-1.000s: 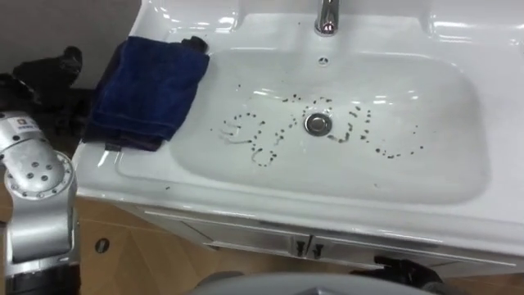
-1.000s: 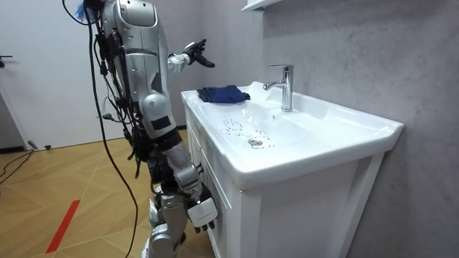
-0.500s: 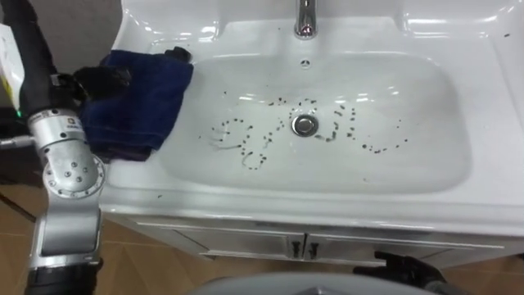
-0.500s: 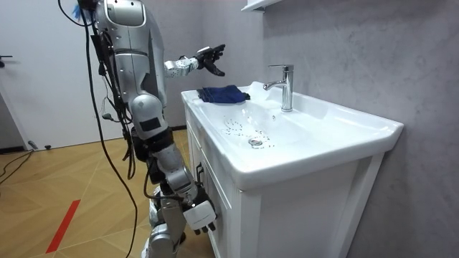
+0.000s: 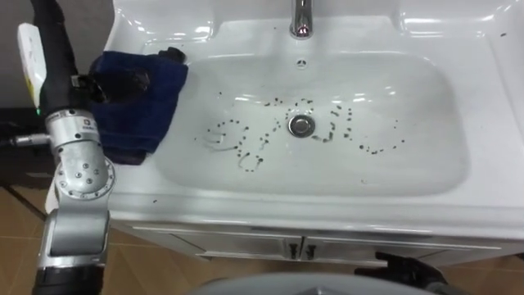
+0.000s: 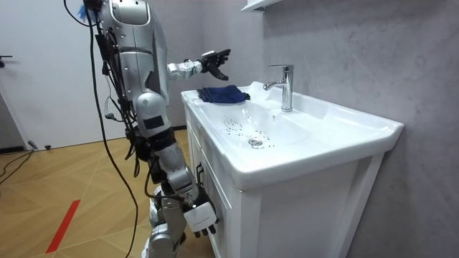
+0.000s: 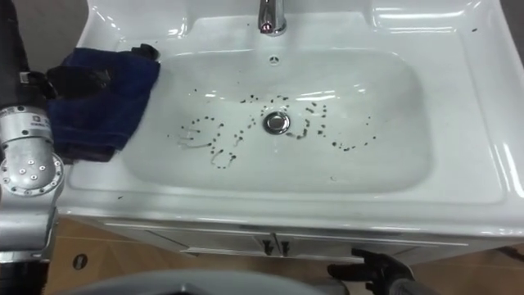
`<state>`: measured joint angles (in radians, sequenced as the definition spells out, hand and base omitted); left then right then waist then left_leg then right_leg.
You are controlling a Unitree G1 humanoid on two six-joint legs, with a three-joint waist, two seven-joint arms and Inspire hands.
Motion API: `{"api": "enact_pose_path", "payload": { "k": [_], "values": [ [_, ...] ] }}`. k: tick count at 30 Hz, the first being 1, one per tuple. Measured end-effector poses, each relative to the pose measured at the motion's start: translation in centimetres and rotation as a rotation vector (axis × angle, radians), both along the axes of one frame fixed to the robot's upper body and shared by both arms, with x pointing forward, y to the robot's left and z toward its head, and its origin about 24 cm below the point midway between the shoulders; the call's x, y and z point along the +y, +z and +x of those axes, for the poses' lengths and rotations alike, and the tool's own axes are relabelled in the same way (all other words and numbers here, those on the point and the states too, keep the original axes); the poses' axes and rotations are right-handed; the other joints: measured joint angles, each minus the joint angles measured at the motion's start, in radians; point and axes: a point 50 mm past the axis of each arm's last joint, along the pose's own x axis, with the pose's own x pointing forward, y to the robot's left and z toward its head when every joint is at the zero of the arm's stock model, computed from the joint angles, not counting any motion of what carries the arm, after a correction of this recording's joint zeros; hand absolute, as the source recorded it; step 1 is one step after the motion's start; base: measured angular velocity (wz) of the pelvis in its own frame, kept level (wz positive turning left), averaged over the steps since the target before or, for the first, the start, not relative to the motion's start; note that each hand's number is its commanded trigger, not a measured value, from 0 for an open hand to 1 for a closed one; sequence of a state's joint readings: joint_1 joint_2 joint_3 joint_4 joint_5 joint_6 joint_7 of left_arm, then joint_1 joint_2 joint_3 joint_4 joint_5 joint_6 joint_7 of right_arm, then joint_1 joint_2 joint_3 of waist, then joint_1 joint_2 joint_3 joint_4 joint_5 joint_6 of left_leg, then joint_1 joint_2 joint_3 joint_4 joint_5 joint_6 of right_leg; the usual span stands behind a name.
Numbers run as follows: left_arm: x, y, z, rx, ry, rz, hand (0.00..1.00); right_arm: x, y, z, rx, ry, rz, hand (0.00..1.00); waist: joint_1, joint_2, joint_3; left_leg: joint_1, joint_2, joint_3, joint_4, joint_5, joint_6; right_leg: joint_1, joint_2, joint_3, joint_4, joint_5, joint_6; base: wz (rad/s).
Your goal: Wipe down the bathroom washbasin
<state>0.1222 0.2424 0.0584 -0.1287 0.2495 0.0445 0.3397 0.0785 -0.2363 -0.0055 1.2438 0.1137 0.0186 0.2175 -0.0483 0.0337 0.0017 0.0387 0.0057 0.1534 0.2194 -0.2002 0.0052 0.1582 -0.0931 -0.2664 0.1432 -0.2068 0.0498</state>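
Observation:
The white basin [image 5: 393, 164] has dark specks [image 5: 246, 156] scattered round its drain [image 5: 301, 124]. A dark blue cloth [image 5: 151, 106] lies crumpled on the basin's left rim, partly hanging into the bowl. My left hand [image 5: 115, 82] hovers just over the cloth's left part with fingers spread, open; in the room view this left hand [image 6: 214, 60] is a little above the cloth [image 6: 222, 93]. My right hand [image 7: 372, 269] hangs low in front of the cabinet, fingers relaxed and holding nothing. I stand at the middle of the basin's front.
A chrome faucet [image 5: 301, 16] rises at the back middle of the basin. Below the basin are white cabinet doors with small handles [image 5: 299, 246]. A grey wall runs behind the basin, with a shelf [image 6: 258, 6] high above it.
My left arm has reached forward, bringing the hand from beside the basin to over the cloth. The eye views have shifted a little to the right. The cloth has not moved.

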Motion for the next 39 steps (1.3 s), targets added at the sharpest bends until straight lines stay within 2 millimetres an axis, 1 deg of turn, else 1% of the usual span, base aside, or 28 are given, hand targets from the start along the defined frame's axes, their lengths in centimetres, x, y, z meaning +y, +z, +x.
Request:
{"api": "enact_pose_path", "payload": {
  "k": [1, 3, 5, 6, 8, 9, 13, 15, 19, 24, 28, 31, 35, 36, 39],
  "values": [
    [0.0, -0.6, 0.0, 0.022, -0.002, -0.002, 0.0, 0.0, 0.0, 0.0, 0.001, 0.004, -0.004, 0.0, 0.0, 0.0, -0.0001, 0.001, 0.0, 0.001, 0.0, 0.0, 0.0, 0.0, 0.0, 0.001, 0.001, 0.0, 0.0, 0.0],
    [-0.1, -2.8, -0.1, 0.119, -0.005, -0.012, 0.0, 0.0, 0.0, 0.0, 0.004, 0.007, -0.017, 0.0, -0.002, 0.0, 0.0004, 0.001, 0.002, 0.005, 0.0, 0.0, 0.0, -0.002, 0.002, 0.004, 0.006, 0.0, 0.0, 0.0],
    [-0.4, -4.2, -0.3, 0.179, -0.011, -0.021, 0.0, 0.0, 0.0, 0.1, 0.005, 0.01, -0.023, 0.0, -0.001, 0.001, -0.0005, 0.002, 0.003, 0.005, 0.0, 0.0, -0.001, -0.002, 0.002, 0.005, 0.007, 0.0, 0.0, 0.0],
    [-0.7, -4.8, -0.4, 0.205, -0.018, -0.031, 0.0, 0.1, 0.0, 0.2, 0.005, 0.016, -0.027, 0.0, -0.001, 0.001, -0.0007, 0.001, 0.003, 0.005, 0.001, -0.001, -0.001, -0.002, 0.002, 0.005, 0.007, 0.0, 0.0, 0.0],
    [-1.1, -5.3, -0.5, 0.227, -0.029, -0.046, 0.0, 0.2, -0.1, 0.2, 0.004, 0.016, -0.028, 0.0, -0.002, -0.004, 0.0001, 0.002, 0.003, 0.005, 0.001, -0.001, -0.001, -0.001, 0.003, 0.006, 0.007, 0.001, -0.001, 0.0],
    [-1.3, -5.6, -0.5, 0.238, -0.037, -0.049, 0.0, 0.2, -0.1, 0.2, 0.004, 0.015, -0.03, 0.0, -0.002, -0.005, -0.0009, 0.003, 0.004, 0.005, 0.001, -0.001, -0.001, 0.0, 0.003, 0.007, 0.008, 0.001, -0.001, 0.0],
    [-1.6, -5.9, -0.6, 0.252, -0.05, -0.046, 0.0, 0.2, -0.1, 0.2, 0.003, 0.011, -0.043, 0.0, -0.003, -0.008, -0.0005, 0.004, 0.004, 0.008, 0.0, 0.0, -0.001, -0.001, 0.003, 0.014, 0.008, 0.001, -0.001, -0.01],
    [-1.6, -6.0, -0.6, 0.26, -0.051, -0.019, 0.0, 0.2, -0.1, 0.4, 0.002, 0.012, -0.044, 0.0, -0.003, -0.01, -0.0021, 0.006, 0.004, 0.007, -0.001, 0.0, -0.001, 0.0, 0.003, 0.013, 0.008, 0.001, -0.001, 0.0],
    [-1.6, -6.2, -0.6, 0.271, -0.052, 0.021, 0.0, 0.2, -0.1, 0.3, 0.005, 0.011, -0.044, 0.0, -0.004, -0.011, -0.0017, 0.006, 0.003, 0.0, -0.001, 0.0, -0.001, 0.001, 0.003, 0.012, 0.008, 0.001, -0.001, 0.0],
    [-1.3, -7.3, -1.0, 0.321, -0.04, 0.023, 0.0, 0.2, -0.1, 0.3, 0.002, 0.011, -0.044, 0.0, -0.004, -0.011, -0.0018, 0.005, 0.003, -0.002, -0.001, 0.0, -0.001, 0.001, 0.004, 0.011, 0.008, 0.001, -0.001, 0.0],
    [-1.3, -7.4, -1.0, 0.325, -0.041, 0.033, 0.0, 0.2, -0.1, 0.3, 0.006, 0.01, -0.044, 0.0, -0.004, -0.012, -0.0014, 0.005, 0.003, -0.003, 0.0, 0.0, -0.001, 0.002, 0.004, 0.012, 0.008, 0.002, -0.001, 0.0],
    [-1.1, -7.9, -1.0, 0.348, -0.039, 0.051, 0.0, 0.1, -0.1, 0.3, 0.006, 0.01, -0.048, 0.0, -0.002, -0.011, -0.0017, 0.006, 0.003, 0.003, 0.0, 0.0, -0.001, 0.002, 0.004, 0.014, 0.008, 0.002, -0.001, 0.0],
    [-1.1, -7.8, -1.0, 0.353, -0.046, 0.118, 0.0, 0.0, -0.1, 0.1, 0.014, 0.006, -0.056, 0.0, -0.003, -0.006, -0.0034, 0.006, 0.004, 0.005, -0.001, 0.0, -0.001, -0.001, 0.005, 0.016, 0.008, 0.002, -0.001, 0.0],
    [-1.2, -7.8, -1.0, 0.355, -0.049, 0.146, 0.0, 0.0, -0.1, 0.1, 0.016, 0.004, -0.056, 0.0, -0.005, -0.007, -0.0025, 0.006, 0.004, 0.0, -0.001, 0.0, -0.001, -0.001, 0.005, 0.016, 0.007, 0.002, -0.001, 0.0],
    [-1.1, -7.7, -1.0, 0.352, -0.048, 0.188, 0.0, 0.0, -0.1, 0.0, 0.02, 0.004, -0.055, 0.0, -0.004, -0.008, -0.0022, 0.006, 0.004, 0.005, -0.004, 0.0, -0.001, -0.002, 0.005, 0.016, 0.007, 0.002, -0.001, 0.0]
  ]
}}
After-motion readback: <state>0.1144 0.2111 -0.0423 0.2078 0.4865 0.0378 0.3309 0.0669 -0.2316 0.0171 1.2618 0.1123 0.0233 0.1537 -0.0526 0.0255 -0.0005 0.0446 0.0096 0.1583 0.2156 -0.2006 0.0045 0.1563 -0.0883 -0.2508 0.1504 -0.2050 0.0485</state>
